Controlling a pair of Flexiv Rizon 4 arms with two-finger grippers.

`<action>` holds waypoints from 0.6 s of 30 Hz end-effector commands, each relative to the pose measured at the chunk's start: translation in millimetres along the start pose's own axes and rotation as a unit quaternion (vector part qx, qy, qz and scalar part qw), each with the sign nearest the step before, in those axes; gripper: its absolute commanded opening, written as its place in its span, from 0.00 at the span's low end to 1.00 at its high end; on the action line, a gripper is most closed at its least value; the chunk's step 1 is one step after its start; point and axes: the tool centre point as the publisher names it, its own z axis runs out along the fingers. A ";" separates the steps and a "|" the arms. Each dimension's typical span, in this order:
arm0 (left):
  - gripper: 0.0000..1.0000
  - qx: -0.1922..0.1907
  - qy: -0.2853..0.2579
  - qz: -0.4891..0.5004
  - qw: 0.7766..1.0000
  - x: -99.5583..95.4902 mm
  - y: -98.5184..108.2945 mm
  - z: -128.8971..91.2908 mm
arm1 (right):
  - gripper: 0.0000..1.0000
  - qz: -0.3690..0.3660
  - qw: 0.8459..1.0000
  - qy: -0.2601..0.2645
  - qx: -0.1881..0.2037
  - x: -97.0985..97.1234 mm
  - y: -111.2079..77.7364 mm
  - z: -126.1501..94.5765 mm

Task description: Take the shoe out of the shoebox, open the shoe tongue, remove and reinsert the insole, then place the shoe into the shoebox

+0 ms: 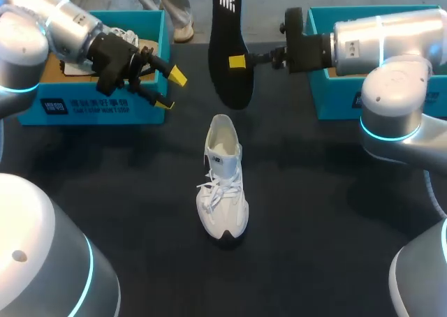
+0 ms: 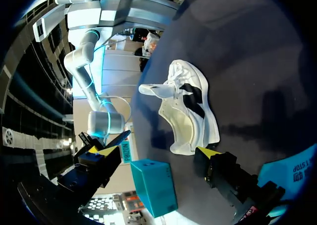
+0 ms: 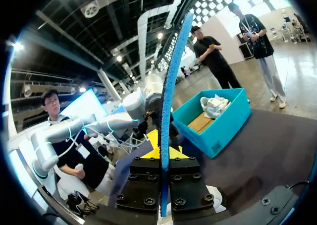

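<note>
Insole out of the shoe, pinched in the right gripper

Head view: the right gripper (image 1: 239, 61) is clamped on the flat black insole (image 1: 229, 45), held upright above and behind the white mesh shoe (image 1: 223, 181). The shoe stands on the dark table (image 1: 314, 226), apart from the teal cardboard shoebox (image 1: 91, 111). The left gripper (image 1: 171, 90) is spread and holds nothing.
Left wrist view: the shoe lies ahead of the spread fingers, tongue sticking out, laces loose.
Right wrist view: the thin insole shows edge-on, blue.
Being floppy, the insole could buckle or catch on the collar at reinsertion, and the unheld shoe could tip.
</note>
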 end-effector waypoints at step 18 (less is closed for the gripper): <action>1.00 -0.009 -0.002 -0.021 1.000 8.0 -2.6 12.2 | 0.00 0.000 1.000 0.005 0.001 -9.6 0.0 6.8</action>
